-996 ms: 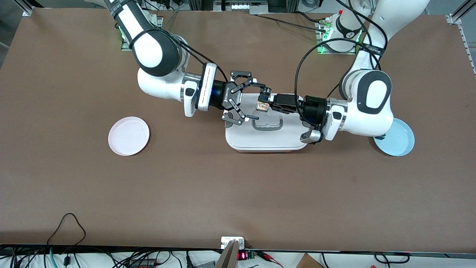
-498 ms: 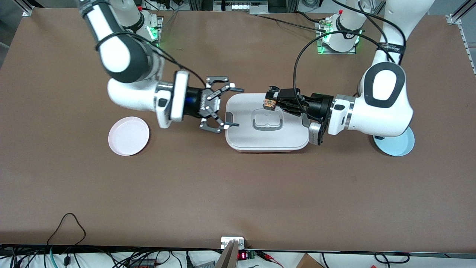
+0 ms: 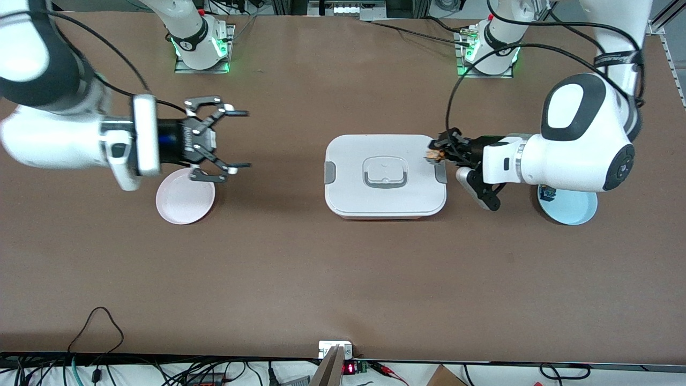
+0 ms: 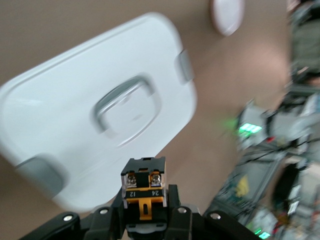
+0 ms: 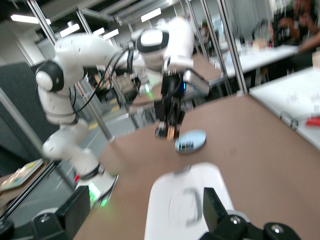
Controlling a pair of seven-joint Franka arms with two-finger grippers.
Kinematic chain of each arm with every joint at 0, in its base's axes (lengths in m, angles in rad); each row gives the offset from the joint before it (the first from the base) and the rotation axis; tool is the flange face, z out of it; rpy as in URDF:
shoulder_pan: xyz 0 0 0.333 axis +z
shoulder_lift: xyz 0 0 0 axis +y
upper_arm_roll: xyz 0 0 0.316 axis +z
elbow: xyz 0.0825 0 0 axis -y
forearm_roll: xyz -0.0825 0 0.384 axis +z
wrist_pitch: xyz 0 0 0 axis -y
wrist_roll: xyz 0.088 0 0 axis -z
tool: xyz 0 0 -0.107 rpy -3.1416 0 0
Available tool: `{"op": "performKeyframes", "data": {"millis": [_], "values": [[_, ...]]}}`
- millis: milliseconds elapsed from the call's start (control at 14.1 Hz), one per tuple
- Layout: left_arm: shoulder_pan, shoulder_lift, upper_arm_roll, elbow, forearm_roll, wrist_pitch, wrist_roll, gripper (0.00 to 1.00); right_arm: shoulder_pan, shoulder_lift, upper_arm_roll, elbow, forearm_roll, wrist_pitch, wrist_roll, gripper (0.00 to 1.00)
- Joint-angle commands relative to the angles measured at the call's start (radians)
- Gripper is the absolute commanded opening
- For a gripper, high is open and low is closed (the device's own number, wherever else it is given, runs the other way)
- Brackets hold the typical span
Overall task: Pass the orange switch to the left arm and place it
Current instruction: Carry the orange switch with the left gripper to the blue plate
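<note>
The left arm's black two-finger pincer [image 3: 435, 154] is gripping the tiny black-bodied orange switch [image 4: 144, 192], holding it in the air over the edge of the large white lidded plastic box [image 3: 385, 174] at the left arm's end of that box. The right arm's black pincer [image 3: 244, 139] is hanging with its jaws spread wide and nothing between them, over the brown tabletop [image 3: 343, 279] just beside the round pink plate [image 3: 185, 201] and well apart from the switch. The two pincers are drawing apart after the handover, so the left arm is likely carrying the switch toward the pale blue plate, and a low pass is risking a knock against the lid or its grey handle recess [image 3: 385, 172]. The grip is covering only the switch's lower body, so a bump or a mistimed release is threatening a drop onto the lid. A second small component [image 3: 547, 192] is lying on the pale blue plate [image 3: 576, 212] near the left arm.
</note>
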Motion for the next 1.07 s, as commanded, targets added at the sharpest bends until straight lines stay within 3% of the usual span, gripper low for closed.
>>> {"op": "performKeyframes", "data": {"millis": [0,142,285,427,569,783,854,996], "values": [[0.009,-0.027,-0.008,0.013,0.216,-0.038,0.086,0.01,-0.036,-0.088,-0.045,-0.009,-0.171,-0.083,0.159,1.0],[0.009,-0.027,-0.008,0.006,0.392,-0.033,0.174,0.01,-0.036,-0.168,-0.088,-0.008,-0.384,-0.098,0.341,1.0],[0.019,-0.008,-0.001,-0.003,0.534,-0.003,0.255,0.0,-0.031,-0.256,-0.083,-0.006,-0.626,-0.098,0.559,1.0],[0.049,0.01,-0.002,-0.006,0.647,0.031,0.356,0.0,-0.031,-0.279,-0.086,-0.005,-0.748,-0.118,0.669,1.0],[0.101,0.019,-0.002,-0.032,0.744,0.078,0.488,0.0,-0.031,-0.279,-0.085,-0.002,-0.929,-0.135,0.75,1.0],[0.212,0.027,0.0,-0.127,0.848,0.248,0.735,0.0,-0.011,-0.279,-0.045,0.023,-1.156,-0.15,0.91,1.0],[0.242,0.033,0.0,-0.163,0.894,0.308,0.795,0.01,-0.01,-0.277,-0.034,0.026,-1.219,-0.153,0.921,1.0],[0.298,0.033,-0.002,-0.228,0.939,0.413,0.887,0.01,-0.016,-0.274,-0.037,0.026,-1.259,-0.15,0.924,1.0]]}}
